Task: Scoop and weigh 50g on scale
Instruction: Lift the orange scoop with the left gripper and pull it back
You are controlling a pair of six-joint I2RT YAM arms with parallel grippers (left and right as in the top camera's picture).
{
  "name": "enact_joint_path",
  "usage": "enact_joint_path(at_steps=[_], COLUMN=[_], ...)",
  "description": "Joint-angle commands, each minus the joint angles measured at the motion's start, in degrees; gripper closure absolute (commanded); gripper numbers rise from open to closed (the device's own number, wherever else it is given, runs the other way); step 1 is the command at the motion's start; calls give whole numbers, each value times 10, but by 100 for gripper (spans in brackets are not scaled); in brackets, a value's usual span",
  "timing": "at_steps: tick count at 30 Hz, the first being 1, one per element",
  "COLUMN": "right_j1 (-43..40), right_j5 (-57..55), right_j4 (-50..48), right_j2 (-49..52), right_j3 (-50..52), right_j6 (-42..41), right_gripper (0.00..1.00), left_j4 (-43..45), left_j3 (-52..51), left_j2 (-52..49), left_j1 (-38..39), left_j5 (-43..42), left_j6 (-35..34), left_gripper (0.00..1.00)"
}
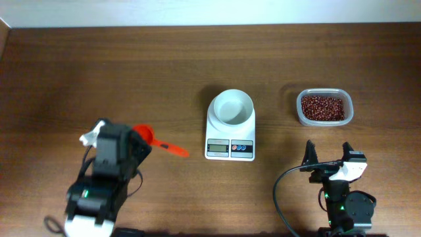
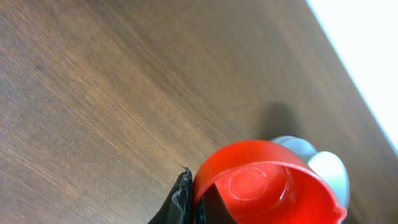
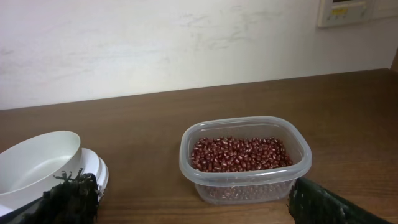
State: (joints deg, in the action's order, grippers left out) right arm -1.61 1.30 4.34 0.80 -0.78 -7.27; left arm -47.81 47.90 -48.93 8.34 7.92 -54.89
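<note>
Scoop (image 1: 143,135) clenched at its cup wall by left pincer (image 2: 198,200), left of scale (image 1: 230,135).
Right pincer (image 1: 327,150) is held released, right of scale, near tub (image 1: 349,108) of beans (image 1: 322,107).

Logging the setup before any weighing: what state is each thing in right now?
scale, display too small to read
bowl, on the scale, empty
tub, lidless, holding beans
beans, all in the tub
scoop, empty, gripped at its cup
left tool, shut on the scoop
right tool, open, empty
</note>
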Motion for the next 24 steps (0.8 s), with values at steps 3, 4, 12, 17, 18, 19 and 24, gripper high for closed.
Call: enact_joint_path(at_steps=[3,4,12,17,18,19,24], right_j1=[6,6,6,6,6,6,6], right_j5=[-5,-5,-5,-5,-5,-5,-5], right_j4=[1,1,1,1,1,1,1], right_j2=[-4,-4,-4,-4,-4,-4,-4], right_j3=[5,5,5,5,5,5,5], right_j6=[2,2,2,2,2,2,2], right_gripper=[1,1,1,1,1,1,1], left_j4=[-44,-46,-48,-32,-28,-21,-23], left_j3=[0,0,0,0,0,0,0], left_j2=[77,78,78,73,66,54,13], left_j1=[1,1,1,1,1,1,1], left_j5=[-48,-52,-71,-64,-64,-64,-67], left_j6=[0,0,-15,-60,-64,-64,-64], left_gripper=[100,100,100,100,100,100,100])
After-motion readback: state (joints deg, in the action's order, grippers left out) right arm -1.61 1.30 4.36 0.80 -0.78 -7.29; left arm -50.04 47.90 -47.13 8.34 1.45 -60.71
